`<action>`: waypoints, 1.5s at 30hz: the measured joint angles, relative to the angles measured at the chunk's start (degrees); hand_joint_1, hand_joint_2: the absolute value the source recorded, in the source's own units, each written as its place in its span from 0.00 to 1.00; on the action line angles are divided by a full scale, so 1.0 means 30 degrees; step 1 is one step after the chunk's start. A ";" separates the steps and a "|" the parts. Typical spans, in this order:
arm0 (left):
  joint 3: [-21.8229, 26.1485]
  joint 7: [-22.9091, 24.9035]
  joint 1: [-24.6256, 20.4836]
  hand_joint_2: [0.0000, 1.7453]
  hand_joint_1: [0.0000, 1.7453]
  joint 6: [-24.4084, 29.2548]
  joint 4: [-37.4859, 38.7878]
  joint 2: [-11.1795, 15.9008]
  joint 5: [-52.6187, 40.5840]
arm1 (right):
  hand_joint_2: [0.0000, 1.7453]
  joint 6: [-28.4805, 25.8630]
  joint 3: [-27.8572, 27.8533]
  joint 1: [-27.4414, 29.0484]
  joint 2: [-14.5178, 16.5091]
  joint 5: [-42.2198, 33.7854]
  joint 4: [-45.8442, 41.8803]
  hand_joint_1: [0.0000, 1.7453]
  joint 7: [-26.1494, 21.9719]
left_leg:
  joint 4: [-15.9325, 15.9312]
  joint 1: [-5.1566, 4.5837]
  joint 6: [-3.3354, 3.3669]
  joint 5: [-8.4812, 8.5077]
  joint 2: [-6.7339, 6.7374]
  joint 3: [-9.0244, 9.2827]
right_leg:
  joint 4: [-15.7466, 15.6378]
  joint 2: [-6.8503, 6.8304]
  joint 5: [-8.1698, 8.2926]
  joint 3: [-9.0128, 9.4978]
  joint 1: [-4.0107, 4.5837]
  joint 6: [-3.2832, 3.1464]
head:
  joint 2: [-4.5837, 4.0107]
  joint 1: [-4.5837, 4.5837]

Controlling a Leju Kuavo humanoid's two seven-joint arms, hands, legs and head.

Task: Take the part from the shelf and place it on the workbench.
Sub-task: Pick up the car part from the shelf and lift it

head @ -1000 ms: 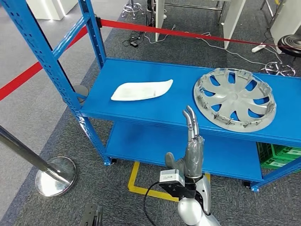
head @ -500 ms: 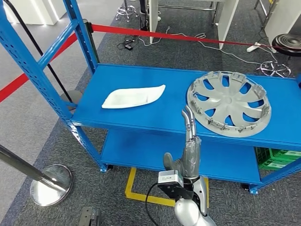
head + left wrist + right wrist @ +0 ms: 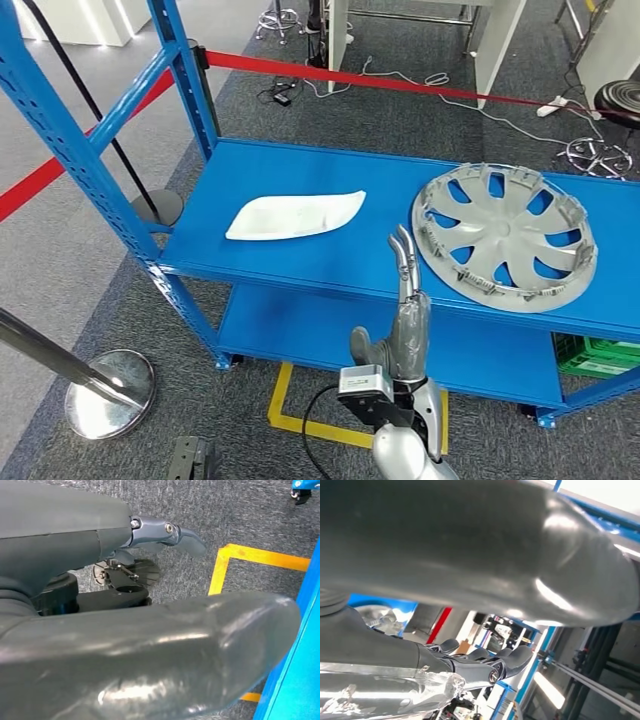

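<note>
Raised before the blue metal shelf's (image 3: 355,255) front edge, the right hand (image 3: 404,325) is seen empty — fingers extended together; white curved plastic part (image 3: 294,215) and silver hubcap (image 3: 504,235) lie on top.

Bright even light, blurred wrist close-ups

On the blue metal shelf (image 3: 362,250), the white curved plastic part (image 3: 294,215) lies left, the silver wheel cover (image 3: 504,235) right, well apart. The right hand (image 3: 404,320) stands before the shelf's near edge, between them.
</note>
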 joint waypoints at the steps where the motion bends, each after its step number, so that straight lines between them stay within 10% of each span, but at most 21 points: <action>1: 0.0000 0.0007 -0.0004 0.00 0.00 0.0006 0.0000 0.0005 -0.0004 | 0.00 0.0002 -0.0005 0.0005 0.0002 -0.0004 -0.0014 0.00 0.0002 | 0.0008 -0.0022 -0.0085 0.0016 -0.0005 -0.0005 | -0.0053 0.0036 0.0013 0.0007 0.0034 -0.0143 | 0.0000 -0.0005; 4: 0.0000 0.0038 -0.0017 0.00 0.00 0.0064 0.0000 0.0004 -0.0018 | 0.00 -0.0013 -0.0026 0.0010 0.0002 -0.0002 -0.0089 0.00 0.0009 | 0.0257 0.0018 -0.0367 -0.0251 0.0016 -0.0130 | -0.0103 0.0046 0.0136 0.0004 -0.0015 -0.0527 | 0.0000 -0.0033; 8: 0.0002 0.0211 -0.0013 0.00 0.00 0.0122 0.0000 0.0024 -0.0217 | 0.00 -0.0218 -0.0089 -0.0020 -0.0011 0.0548 -0.0142 0.00 0.0438 | 0.4477 0.0057 -0.0659 -0.2493 0.0040 -0.1994 | -0.0132 -0.0020 0.0164 -0.0013 -0.0088 -0.0763 | 0.0000 -0.0137; 10: 0.0004 0.0330 -0.0014 0.00 0.00 0.0100 0.0000 0.0027 -0.0399 | 0.00 -0.0152 -0.0178 -0.0187 -0.0066 0.1087 -0.0058 0.00 0.0926 | 0.5378 0.0059 -0.0650 -0.2503 0.0041 -0.2366 | -0.0130 -0.0010 0.0162 -0.0011 -0.0090 -0.0766 | 0.0000 -0.0139; 14: 0.0000 0.0583 -0.0206 0.00 0.00 0.0022 0.0000 -0.0011 -0.0776 | 0.00 0.0395 -0.0484 -0.1525 -0.0293 0.2404 0.0592 0.00 0.1995 | 0.1068 0.0054 -0.0463 -0.0475 0.0081 -0.0114 | -0.0093 0.0094 0.0136 -0.0007 -0.0031 -0.0596 | 0.0000 -0.0155; 18: -0.0002 0.0698 -0.0383 0.00 0.00 0.0016 0.0000 -0.0089 -0.0900 | 0.00 0.0559 -0.0860 -0.2744 -0.0527 0.2896 0.1474 0.00 0.2348 | -0.0027 0.0041 -0.0069 -0.0398 0.0023 0.0327 | -0.0217 0.0100 0.0175 -0.0074 0.0019 -0.0163 | 0.0000 -0.0108; 22: -0.0097 0.0850 -0.0474 0.00 0.00 -0.0128 0.0000 -0.0138 -0.1160 | 1.00 0.0705 -0.0998 -0.3713 -0.0743 0.4374 0.2400 0.00 0.3504 | -0.0131 0.0130 0.0275 -0.0345 0.0058 0.0389 | 0.2821 -0.0014 -0.1444 -0.1524 -0.0002 0.0181 | 0.0000 0.0075; 25: -0.0260 0.1158 -0.0570 0.00 0.00 -0.0269 0.0000 -0.0186 -0.1453 | 1.00 0.1101 -0.1265 -0.5225 -0.1141 0.5768 0.4431 0.00 0.4981 | -0.0120 0.0117 0.0322 -0.0339 0.0075 0.0388 | 0.5362 -0.0027 -0.1979 -0.2891 -0.0006 0.0246 | 0.0000 0.0104; 29: -0.0510 0.1340 -0.0826 0.00 0.00 -0.0424 0.0000 -0.0346 -0.1537 | 1.00 0.1488 -0.2191 -0.8063 -0.1542 0.5896 0.8280 0.00 0.5453 | 0.0023 0.0057 0.0203 -0.0357 0.0025 0.0344 | 0.1047 -0.0012 0.0365 -0.1003 -0.0034 0.0134 | 0.0000 0.0107; 34: -0.0723 0.1419 -0.1007 0.00 0.00 -0.0466 0.0000 -0.0450 -0.1639 | 1.00 0.1331 -0.3296 -1.0452 -0.2106 0.6397 1.2060 0.00 0.6402 | 0.0202 -0.0020 -0.0240 -0.0364 0.0007 0.0043 | 0.0010 0.0083 0.0687 -0.0668 -0.0062 -0.0333 | 0.0000 0.0058; 40: -0.0900 0.1592 -0.1144 0.00 0.00 -0.0414 0.0000 -0.0539 -0.1689 | 1.00 0.1056 -0.4349 -1.2261 -0.3336 0.7562 1.5197 0.00 0.8178 | 0.5489 0.0027 -0.0543 -0.2586 0.0045 -0.2566 | -0.0016 -0.0031 0.0739 -0.0686 -0.0134 -0.0577 | 0.0000 -0.0139; 45: -0.1002 0.1665 -0.1262 0.00 0.00 -0.0403 0.0000 -0.0585 -0.1656 | 1.00 0.1029 -0.4925 -1.3050 -0.4087 0.8243 1.6567 0.00 0.8872 | 0.0894 -0.0007 -0.0167 -0.0088 0.0052 -0.0425 | 0.0012 0.0074 0.0682 -0.0679 -0.0059 -0.0401 | 0.0000 -0.0130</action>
